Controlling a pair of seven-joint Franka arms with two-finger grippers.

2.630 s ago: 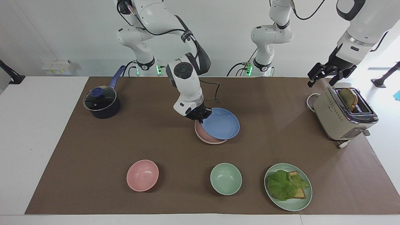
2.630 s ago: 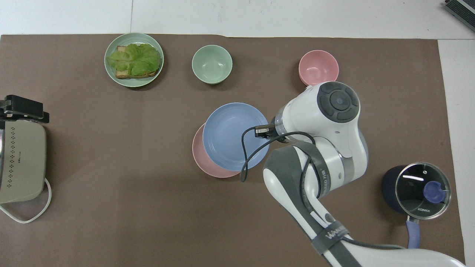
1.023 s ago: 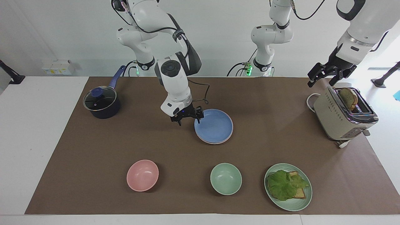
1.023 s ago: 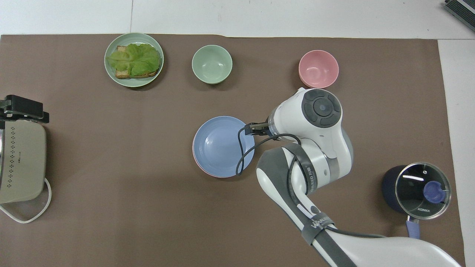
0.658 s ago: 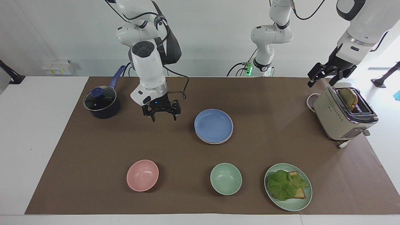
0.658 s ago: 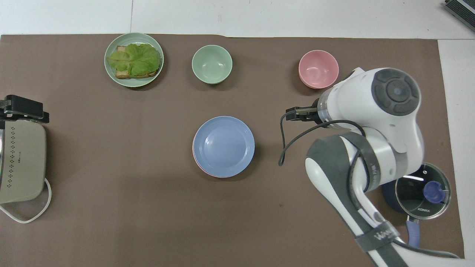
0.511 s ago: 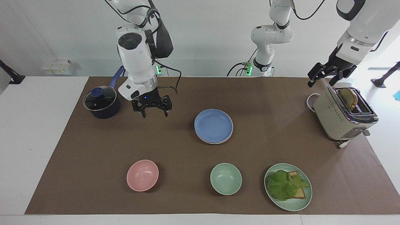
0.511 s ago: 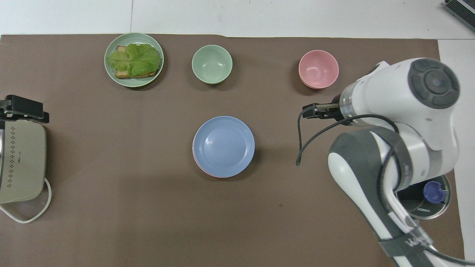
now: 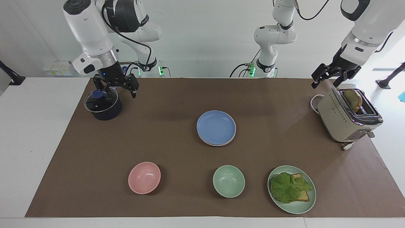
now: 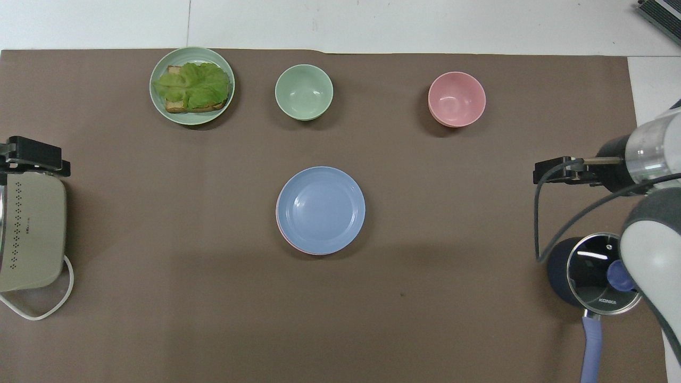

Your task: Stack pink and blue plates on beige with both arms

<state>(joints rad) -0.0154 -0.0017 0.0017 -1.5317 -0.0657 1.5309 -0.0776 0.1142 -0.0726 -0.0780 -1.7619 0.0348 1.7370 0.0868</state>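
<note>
A: Item one, the plates. Location?

B: Blue plate [image 9: 216, 127] mid-counter [image 9: 19, 142], on the brown mat [image 9: 95, 152]. It sits squarely on the pink plate [image 10: 286, 242], of which only a thin rim shows. What lies beneath the pink rim cannot be made out. Take the blue plate as the dial's centre, twelve pointing away from the robots.

A: Item two, the pincers.

B: Right pincer [image 9: 115, 91]: raised, fingers wide apart, holding nothing, over bare mat between the pot [image 9: 103, 106] and the pink bowl. Left pincer [image 9: 326, 81]: raised, fingers apart, holding nothing, by the toaster's end away from the robots. Neither touches a plate.

A: Item three, other stock, by the dial.

B: Twelve: green bowl [image 10: 304, 91], upright. Between one and two: pink bowl [image 10: 456, 99], upright. Between ten and eleven: green plate [image 10: 159, 106] carrying toast under a lettuce [image 10: 192, 85] leaf. Nine: toaster, beige, a bread slice [image 9: 353, 98] standing in its slot, white cord looped beside it. Just past three: pot, dark blue, glass lid on, blue knob, handle pointing toward the robots.

A: Spacing?

B: Bowls and green plate stand in a row, well apart from the plates. Pot and toaster sit at the counter's two ends.
</note>
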